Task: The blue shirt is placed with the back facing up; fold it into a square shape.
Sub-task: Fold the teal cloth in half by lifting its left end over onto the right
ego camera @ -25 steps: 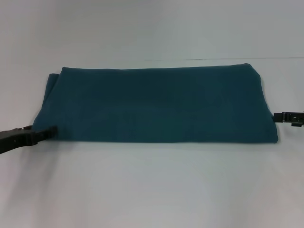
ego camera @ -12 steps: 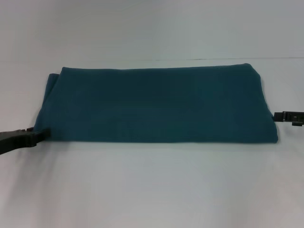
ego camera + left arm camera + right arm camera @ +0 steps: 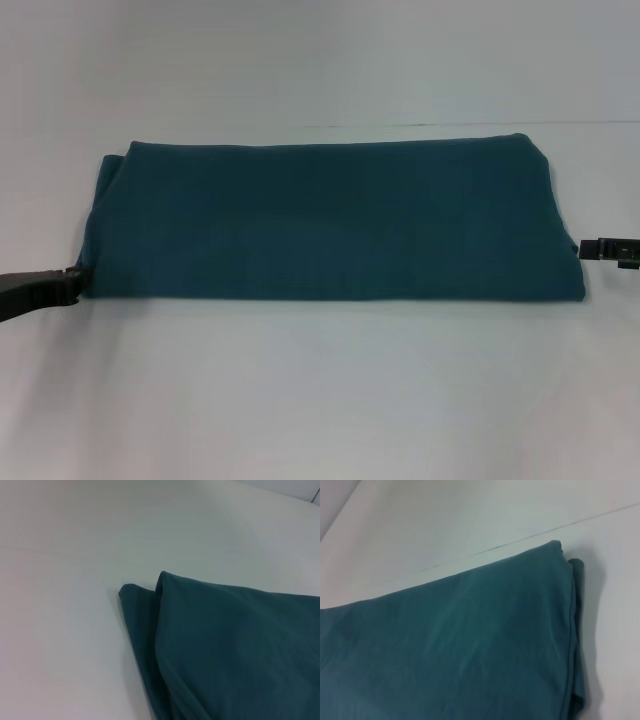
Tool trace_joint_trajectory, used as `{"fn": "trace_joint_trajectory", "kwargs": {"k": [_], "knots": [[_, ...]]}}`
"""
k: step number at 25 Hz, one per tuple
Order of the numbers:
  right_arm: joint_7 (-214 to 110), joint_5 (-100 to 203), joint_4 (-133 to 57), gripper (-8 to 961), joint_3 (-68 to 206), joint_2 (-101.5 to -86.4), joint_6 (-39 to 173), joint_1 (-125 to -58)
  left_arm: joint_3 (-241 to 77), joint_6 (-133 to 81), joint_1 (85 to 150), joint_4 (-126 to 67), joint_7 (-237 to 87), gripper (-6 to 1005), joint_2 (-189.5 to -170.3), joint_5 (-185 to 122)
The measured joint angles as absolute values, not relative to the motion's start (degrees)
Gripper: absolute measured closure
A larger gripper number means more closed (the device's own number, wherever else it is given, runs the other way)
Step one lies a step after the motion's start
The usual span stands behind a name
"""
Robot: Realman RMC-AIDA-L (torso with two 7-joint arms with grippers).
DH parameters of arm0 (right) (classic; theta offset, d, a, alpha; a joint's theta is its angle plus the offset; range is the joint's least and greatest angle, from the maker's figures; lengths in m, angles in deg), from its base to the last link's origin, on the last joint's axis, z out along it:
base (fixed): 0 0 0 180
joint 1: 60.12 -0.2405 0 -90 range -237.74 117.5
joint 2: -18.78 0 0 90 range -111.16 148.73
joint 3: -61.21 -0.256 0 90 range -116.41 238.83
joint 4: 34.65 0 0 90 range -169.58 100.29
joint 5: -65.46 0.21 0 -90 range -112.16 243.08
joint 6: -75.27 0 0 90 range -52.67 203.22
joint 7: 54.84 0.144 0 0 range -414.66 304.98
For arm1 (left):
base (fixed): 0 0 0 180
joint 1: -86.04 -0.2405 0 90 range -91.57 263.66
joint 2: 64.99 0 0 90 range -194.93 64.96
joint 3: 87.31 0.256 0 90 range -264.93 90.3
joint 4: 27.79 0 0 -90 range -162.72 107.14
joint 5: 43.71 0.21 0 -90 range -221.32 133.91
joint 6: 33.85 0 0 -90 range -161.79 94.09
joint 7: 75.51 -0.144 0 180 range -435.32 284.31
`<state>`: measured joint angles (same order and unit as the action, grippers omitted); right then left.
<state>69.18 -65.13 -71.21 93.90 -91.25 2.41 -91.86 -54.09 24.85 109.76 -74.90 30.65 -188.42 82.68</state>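
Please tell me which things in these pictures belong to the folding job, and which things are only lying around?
Belong to the job:
- blue shirt, folded into a long band on the table
- left claw, at the shirt's left end
- right claw, off the shirt's right end

Only lying around:
- nothing else in view; only the white table

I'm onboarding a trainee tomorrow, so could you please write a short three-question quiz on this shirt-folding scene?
1. True or false: the blue shirt already lies as a long folded band on the white table.
2. Multiple choice: where is the left gripper in the head view? A) resting on the middle of the shirt B) at the shirt's near left corner C) lifted high over the far edge
3. In one word: beside which short end of the shirt does the right gripper sit?

Key: 1 true; 2 B; 3 right.
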Motion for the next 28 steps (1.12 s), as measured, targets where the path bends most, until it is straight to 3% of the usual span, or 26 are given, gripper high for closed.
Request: {"fn": "trace_joint_trajectory", "kwargs": {"k": [8, 17, 28], "knots": [[69.1, -65.3, -71.1, 70, 94.0, -91.35, 2.7, -91.9, -54.3, 24.7, 110.0, -74.9, 30.8, 991, -188.31, 82.7], [68.9, -65.4, -70.8, 71, 94.5, -93.01, 3.9, -92.6, -54.3, 24.7, 110.2, -75.4, 30.8, 999, -188.21, 82.7], [68.6, -65.5, -66.6, 71, 96.7, -93.82, 6.8, -93.7, -54.5, 24.7, 110.5, -75.4, 30.8, 999, -187.97, 82.7]]}}
